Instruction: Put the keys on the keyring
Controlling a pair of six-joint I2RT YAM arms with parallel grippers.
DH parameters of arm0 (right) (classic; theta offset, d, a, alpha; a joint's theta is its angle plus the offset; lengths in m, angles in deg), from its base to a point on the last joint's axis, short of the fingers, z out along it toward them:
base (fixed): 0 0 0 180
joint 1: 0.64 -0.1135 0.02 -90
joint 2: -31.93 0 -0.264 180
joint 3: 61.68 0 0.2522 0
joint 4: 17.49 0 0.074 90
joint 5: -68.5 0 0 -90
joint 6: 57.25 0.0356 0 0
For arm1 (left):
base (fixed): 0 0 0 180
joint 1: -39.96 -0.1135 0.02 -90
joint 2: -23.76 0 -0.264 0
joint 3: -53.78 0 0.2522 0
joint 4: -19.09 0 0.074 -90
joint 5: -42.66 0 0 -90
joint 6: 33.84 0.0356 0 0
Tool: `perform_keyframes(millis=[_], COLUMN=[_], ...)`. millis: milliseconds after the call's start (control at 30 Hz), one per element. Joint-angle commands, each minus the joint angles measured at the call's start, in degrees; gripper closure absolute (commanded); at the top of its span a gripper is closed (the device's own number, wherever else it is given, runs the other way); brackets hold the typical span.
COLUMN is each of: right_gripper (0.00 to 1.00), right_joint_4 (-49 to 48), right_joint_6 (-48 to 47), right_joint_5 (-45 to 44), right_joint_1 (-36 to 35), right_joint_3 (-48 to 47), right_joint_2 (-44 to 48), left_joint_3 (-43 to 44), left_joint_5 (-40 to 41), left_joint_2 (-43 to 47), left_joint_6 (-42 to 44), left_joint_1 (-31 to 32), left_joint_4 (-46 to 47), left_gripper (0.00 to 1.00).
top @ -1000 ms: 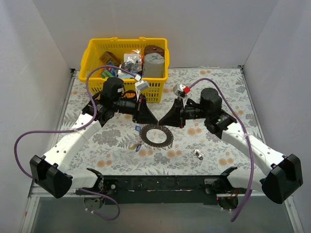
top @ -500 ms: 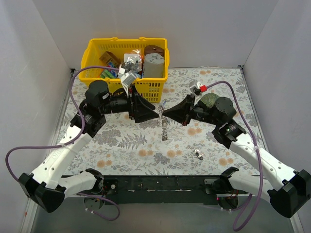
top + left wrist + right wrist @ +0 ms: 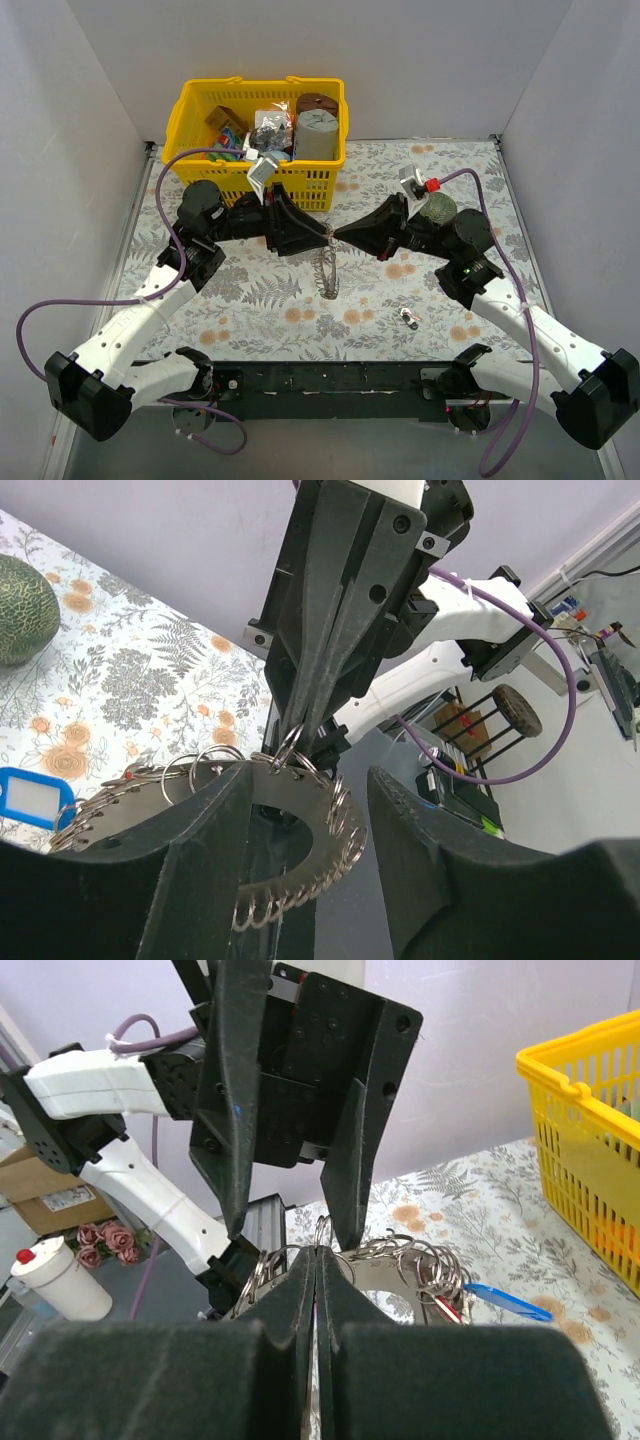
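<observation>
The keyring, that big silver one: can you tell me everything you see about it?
The keyring is a flat, silver-grey metal ring with a wide hole and a rim strung with many small wire loops. It hangs above the table, edge-on from above, between both arms. The shut right gripper pinches its upper rim; the open left gripper has a finger on either side of it.

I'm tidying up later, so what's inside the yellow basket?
The yellow basket holds a grey cylinder, a brown round thing behind it, and mixed small clutter. Anything beneath them is covered and cannot be seen.
</observation>
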Motion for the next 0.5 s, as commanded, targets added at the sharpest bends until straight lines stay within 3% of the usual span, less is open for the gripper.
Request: perform_keyframes(millis=[0, 167, 300, 467], right_gripper=[0.99, 0.99, 0.99, 0.99], right_joint_4=[-9.16, -10.65, -11.18, -11.27], right_joint_6=[2.53, 3.67, 4.11, 4.37], right_joint_5=[1.16, 2.3, 2.92, 2.83], right_joint_1=[-0.12, -0.12, -0.12, -0.12], right_joint_3=[-0.27, -0.36, -0.45, -0.01], right_joint_2=[2.0, 1.56, 1.2, 1.29], left_joint_3=[-0.3, -1.44, -1.62, -1.71], left_joint_5=[-0.23, 0.3, 1.18, 2.06], left_joint_2=[1.09, 0.83, 0.3, 0.74], left_joint_6=[-0.89, -1.51, -1.69, -1.95], left_joint_1=[-0.13, -0.05, -0.05, -0.05], left_joint_4=[4.46, 6.74, 8.41, 10.52], left_gripper=[0.53, 0.58, 0.71, 0.74])
